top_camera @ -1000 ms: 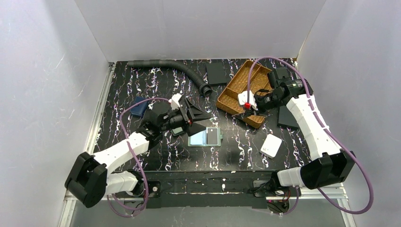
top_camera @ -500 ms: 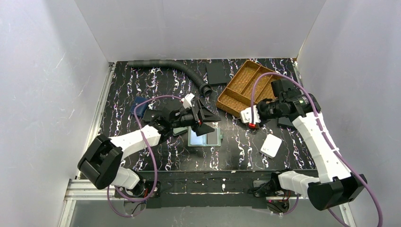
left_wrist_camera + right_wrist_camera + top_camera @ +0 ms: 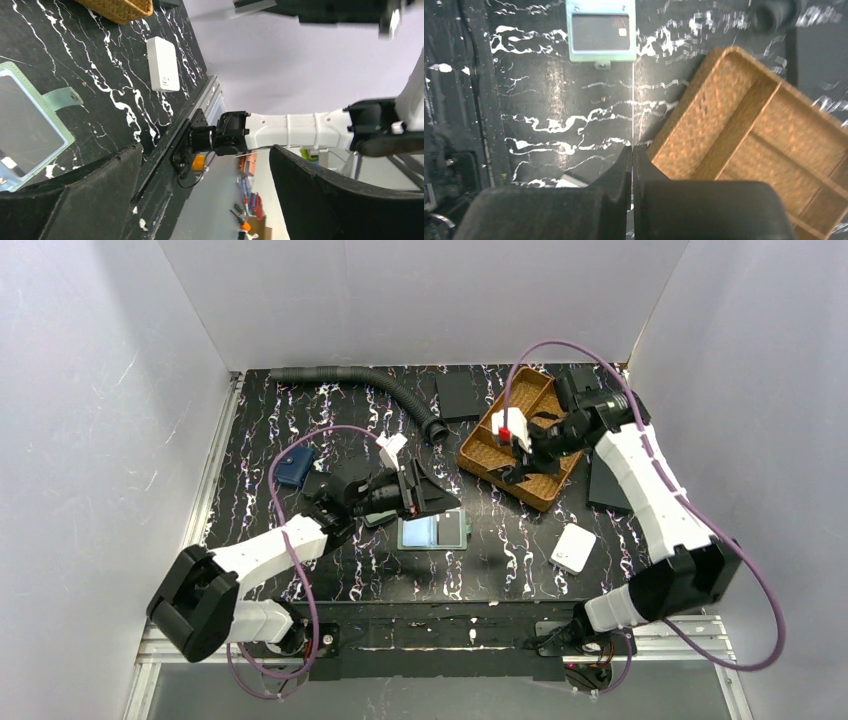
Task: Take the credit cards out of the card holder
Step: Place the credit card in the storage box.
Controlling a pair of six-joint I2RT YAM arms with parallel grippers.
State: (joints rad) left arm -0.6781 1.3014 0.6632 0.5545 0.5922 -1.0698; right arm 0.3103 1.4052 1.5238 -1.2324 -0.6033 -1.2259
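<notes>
The sage-green card holder (image 3: pixel 433 531) lies open on the black table, its pale inside up. A dark credit card (image 3: pixel 452 528) sits in its right half; the right wrist view shows that card (image 3: pixel 600 31) with its chip. My left gripper (image 3: pixel 428 495) hovers just above and left of the holder, open and empty, its fingers (image 3: pixel 75 200) wide apart. My right gripper (image 3: pixel 520 465) hangs over the near edge of the woven tray (image 3: pixel 545 495), shut on a thin card (image 3: pixel 632 100) that I see edge-on, sticking out from between its jaws.
A white square box (image 3: pixel 573 547) lies right of the holder. A black corrugated hose (image 3: pixel 370 385) curves along the back. A navy pouch (image 3: pixel 295 467) sits at the left. Black flat slabs lie at the back (image 3: pixel 459 396) and at the right (image 3: pixel 607 485).
My right arm swung from the table in front of the tray up and back over the tray, still shut. My left gripper shifted slightly near the holder.
</notes>
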